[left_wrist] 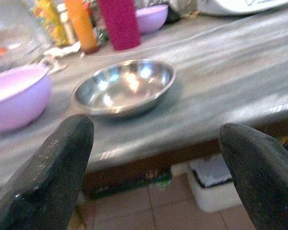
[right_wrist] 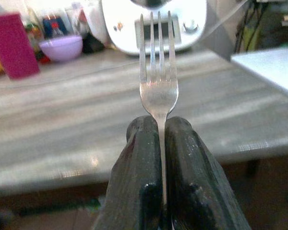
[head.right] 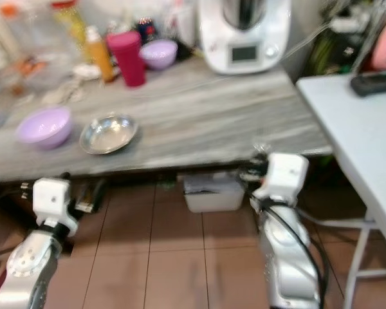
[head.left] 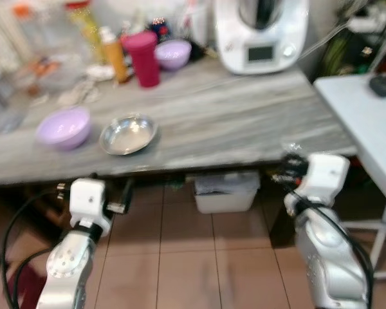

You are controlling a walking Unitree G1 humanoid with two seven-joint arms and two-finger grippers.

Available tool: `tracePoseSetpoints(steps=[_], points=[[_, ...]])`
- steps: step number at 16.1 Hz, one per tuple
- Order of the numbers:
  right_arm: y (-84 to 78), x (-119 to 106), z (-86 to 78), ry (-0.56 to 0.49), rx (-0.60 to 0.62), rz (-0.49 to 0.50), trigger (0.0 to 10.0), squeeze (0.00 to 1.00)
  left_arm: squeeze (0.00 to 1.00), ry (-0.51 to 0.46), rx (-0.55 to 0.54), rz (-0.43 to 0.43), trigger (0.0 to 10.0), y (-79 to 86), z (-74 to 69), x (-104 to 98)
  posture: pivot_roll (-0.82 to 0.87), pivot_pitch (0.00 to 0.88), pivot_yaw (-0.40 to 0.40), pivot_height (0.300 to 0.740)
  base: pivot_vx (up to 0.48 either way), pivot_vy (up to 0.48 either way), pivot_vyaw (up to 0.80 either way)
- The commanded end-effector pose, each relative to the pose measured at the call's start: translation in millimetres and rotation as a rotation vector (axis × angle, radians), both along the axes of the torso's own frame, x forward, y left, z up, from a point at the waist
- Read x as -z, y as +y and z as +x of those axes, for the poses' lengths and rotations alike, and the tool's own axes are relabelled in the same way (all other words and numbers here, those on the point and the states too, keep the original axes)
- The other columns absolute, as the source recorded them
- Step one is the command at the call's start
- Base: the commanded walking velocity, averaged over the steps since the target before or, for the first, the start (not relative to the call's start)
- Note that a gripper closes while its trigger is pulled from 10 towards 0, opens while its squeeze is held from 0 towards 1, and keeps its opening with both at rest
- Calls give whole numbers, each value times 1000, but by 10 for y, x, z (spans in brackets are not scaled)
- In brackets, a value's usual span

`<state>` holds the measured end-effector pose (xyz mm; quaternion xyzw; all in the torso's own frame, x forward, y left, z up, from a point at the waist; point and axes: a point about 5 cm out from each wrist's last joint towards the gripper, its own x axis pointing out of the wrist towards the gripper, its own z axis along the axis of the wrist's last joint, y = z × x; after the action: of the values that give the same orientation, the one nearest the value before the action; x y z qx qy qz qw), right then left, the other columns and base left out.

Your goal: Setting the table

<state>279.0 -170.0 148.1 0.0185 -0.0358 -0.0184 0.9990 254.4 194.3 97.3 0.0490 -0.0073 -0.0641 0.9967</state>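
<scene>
Fork [right_wrist: 158, 91] handle hidden between fingers [right_wrist: 137, 177]

Head views overlook the countertop [head.left: 244, 122]; wrist views skim it.

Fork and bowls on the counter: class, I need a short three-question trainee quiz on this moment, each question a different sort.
1. True or false: the right gripper is shut on the fork.
2. Which lies beside the steel bowl? A) lilac bowl B) red cup C) white appliance
3. Fill in: the left gripper has its jaws ____.

Key: 1 true; 2 A; 3 open.
</scene>
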Motion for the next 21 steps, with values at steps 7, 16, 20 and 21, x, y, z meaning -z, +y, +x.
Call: tracePoseSetpoints(steps=[7,16,20,21], points=[[75,-74,49,-32,-45,-25,10000,0,0,3,11,-9,10000,-50,7,-12,-171,76,98,740,306,0,188],[116,-18,42,-15,-47,2,10000,0,0,24,4,-12,10000,-72,20,5,-166,84,110,740,155,0,203],[96,-22,47,-21,-30,19,10000,0,0,15,47,-20,10000,-115,66,-34,-169,82,120,740,0,0,0],[95,-22,44,-23,-24,21,10000,0,0,15,64,-28,10000,-133,74,-40,-174,82,127,740,0,0,0]])
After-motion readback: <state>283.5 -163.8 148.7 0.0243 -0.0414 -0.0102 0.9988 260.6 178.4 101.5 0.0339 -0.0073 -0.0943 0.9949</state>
